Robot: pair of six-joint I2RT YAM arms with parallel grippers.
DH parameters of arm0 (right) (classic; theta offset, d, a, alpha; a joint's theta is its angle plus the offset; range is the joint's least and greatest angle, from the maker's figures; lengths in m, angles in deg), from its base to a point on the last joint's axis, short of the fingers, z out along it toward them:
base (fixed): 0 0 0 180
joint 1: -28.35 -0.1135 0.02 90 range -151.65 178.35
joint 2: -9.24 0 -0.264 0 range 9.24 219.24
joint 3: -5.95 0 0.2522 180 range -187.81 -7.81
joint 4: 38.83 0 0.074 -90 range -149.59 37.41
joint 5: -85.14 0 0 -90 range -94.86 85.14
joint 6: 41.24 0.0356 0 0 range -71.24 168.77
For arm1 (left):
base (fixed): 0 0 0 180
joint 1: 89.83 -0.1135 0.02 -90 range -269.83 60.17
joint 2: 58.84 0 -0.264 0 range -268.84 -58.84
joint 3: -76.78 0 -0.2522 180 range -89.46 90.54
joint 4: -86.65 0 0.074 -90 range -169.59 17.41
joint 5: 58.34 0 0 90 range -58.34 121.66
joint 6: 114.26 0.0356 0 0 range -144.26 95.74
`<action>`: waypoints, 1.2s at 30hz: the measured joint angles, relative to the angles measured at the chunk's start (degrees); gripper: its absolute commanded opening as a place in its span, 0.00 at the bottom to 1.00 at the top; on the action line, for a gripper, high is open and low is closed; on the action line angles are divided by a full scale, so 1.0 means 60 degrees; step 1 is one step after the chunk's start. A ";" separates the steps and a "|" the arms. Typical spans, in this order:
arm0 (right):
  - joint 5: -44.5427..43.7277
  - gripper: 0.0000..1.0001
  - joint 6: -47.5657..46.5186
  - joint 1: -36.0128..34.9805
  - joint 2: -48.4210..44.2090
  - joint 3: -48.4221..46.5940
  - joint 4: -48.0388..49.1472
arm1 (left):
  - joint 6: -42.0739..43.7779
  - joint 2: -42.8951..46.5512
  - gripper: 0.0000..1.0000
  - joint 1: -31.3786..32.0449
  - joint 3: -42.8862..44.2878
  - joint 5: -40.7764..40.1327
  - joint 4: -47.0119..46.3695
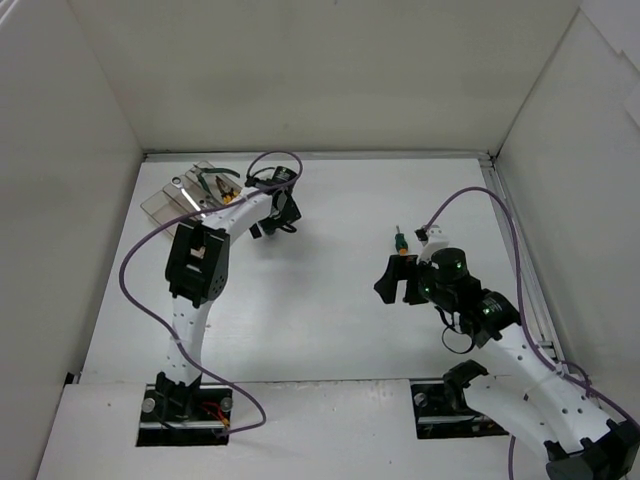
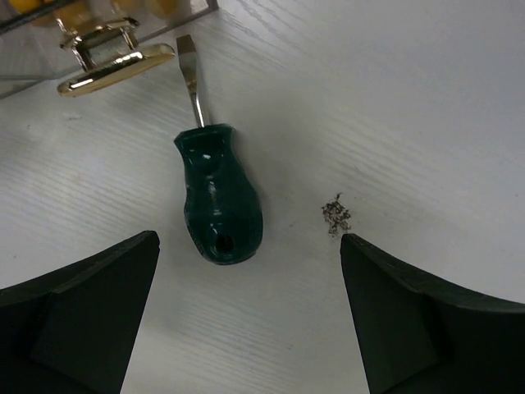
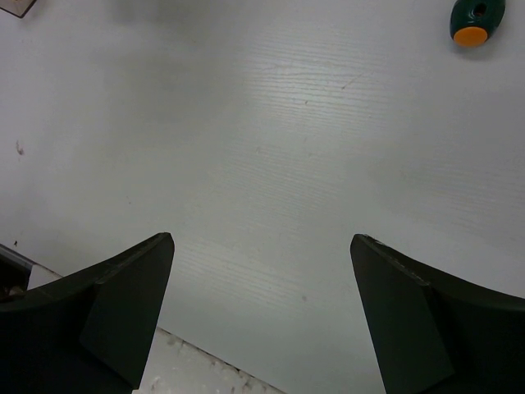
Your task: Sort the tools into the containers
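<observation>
Your left gripper (image 1: 277, 216) is spread wide, holding nothing; the dark green stubby flat-blade screwdriver (image 2: 217, 197) lies just ahead, between its fingers. Your right gripper (image 3: 262, 238) is likewise spread, with the orange-capped green screwdriver (image 3: 472, 20) ahead to its right.

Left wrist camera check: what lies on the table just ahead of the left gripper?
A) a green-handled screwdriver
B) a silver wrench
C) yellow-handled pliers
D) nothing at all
A: a green-handled screwdriver lies flat on the table, its flat blade pointing away from the left gripper, whose jaws stand open and touch nothing.
</observation>
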 measured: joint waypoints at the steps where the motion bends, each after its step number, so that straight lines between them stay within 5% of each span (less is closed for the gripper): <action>1: 0.0007 0.88 -0.0022 0.0000 -0.0036 0.0000 -0.0069 | -0.0036 -0.0036 0.87 -0.0062 0.0000 0.0000 0.0000; 12: 0.0015 0.88 -0.0033 0.0000 -0.0186 0.0018 -0.0357 | -0.0095 -0.0204 0.68 -0.0499 0.0026 0.0036 -0.0240; 15: 0.0015 0.88 -0.0033 0.0000 -0.0186 0.0018 -0.0382 | -0.0138 -0.0448 0.49 -0.0481 0.0120 0.0095 -0.0255; 19: 0.0015 0.88 -0.0025 0.0000 -0.0244 0.0022 -0.0412 | -0.0186 -0.0503 0.00 -0.0459 0.0157 0.0127 -0.0240; 27: -0.0113 0.89 0.0011 0.0000 -0.0459 0.0029 -0.0455 | 0.0117 0.0943 0.00 -0.0142 -0.1443 0.0204 -0.0270; 36: -0.0612 0.90 0.0007 0.0000 -0.0135 0.0004 -0.0484 | 0.1621 0.5690 0.00 -0.0153 -0.2845 -0.0033 -0.0412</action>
